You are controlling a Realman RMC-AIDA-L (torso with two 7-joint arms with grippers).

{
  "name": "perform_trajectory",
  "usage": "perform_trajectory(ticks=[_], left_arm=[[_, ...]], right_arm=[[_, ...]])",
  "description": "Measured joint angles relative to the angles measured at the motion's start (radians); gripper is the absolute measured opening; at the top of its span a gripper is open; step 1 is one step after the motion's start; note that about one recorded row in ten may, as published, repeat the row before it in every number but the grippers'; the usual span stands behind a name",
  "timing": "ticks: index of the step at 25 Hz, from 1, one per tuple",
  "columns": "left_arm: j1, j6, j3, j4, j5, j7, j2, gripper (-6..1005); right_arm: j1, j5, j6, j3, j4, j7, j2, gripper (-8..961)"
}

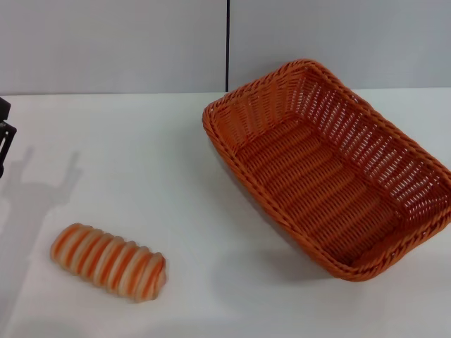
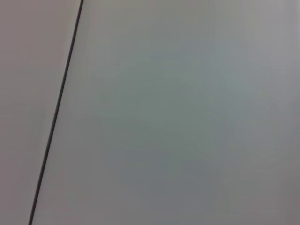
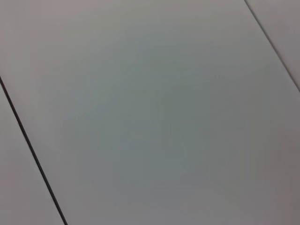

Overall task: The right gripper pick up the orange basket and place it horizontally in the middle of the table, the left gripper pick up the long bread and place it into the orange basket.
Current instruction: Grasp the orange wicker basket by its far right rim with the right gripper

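Basket point(image 1: 331, 172) sits skewed at table's point(image 1: 211, 282) far right edge, bread point(image 1: 109, 262) near front-left corner. Left gripper point(image 1: 4, 137) at left edge, fingers unclear; right gripper unseen. Grab rim, turn it square mid-table.

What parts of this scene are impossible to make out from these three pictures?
- Left gripper: head view, cut off by the left edge, only a black sliver shows.
- Right gripper: in no view.
- Orange basket: its far right corner runs off the head view's edge.
- Both wrist views: only plain grey panels with dark seams; neither shows the long bread or the table.
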Motion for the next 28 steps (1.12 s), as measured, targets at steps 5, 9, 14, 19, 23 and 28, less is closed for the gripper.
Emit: perform_trajectory(ticks=[5,9,14,19,23,28], left_arm=[[-0.004,-0.002,0.006,0.0,0.005,0.0,-0.001,813],[-0.005,-0.002,0.007,-0.001,0.005,0.0,-0.002,813],[-0.009,-0.002,0.007,-0.002,0.005,-0.002,-0.002,813],[-0.016,-0.002,0.007,-0.003,0.005,-0.003,-0.002,813],[-0.019,-0.002,0.007,-0.004,0.005,-0.004,-0.001,813],[-0.023,-0.002,0.007,-0.004,0.005,-0.005,-0.001,813]], right_arm=[[-0.008,-0.004,0.005,-0.038,0.001,0.001,0.0,272],[-0.011,-0.004,0.011,-0.059,0.0,0.004,-0.001,270],[-0.014,-0.006,0.03,-0.14,-0.066,0.197,-0.006,268],[-0.014,-0.007,0.127,-0.264,-0.236,0.508,-0.009,265],[-0.011,-0.011,0.202,-0.313,-0.336,0.679,-0.021,264],[0.003,-0.012,0.316,-0.505,-0.466,0.935,-0.095,261]])
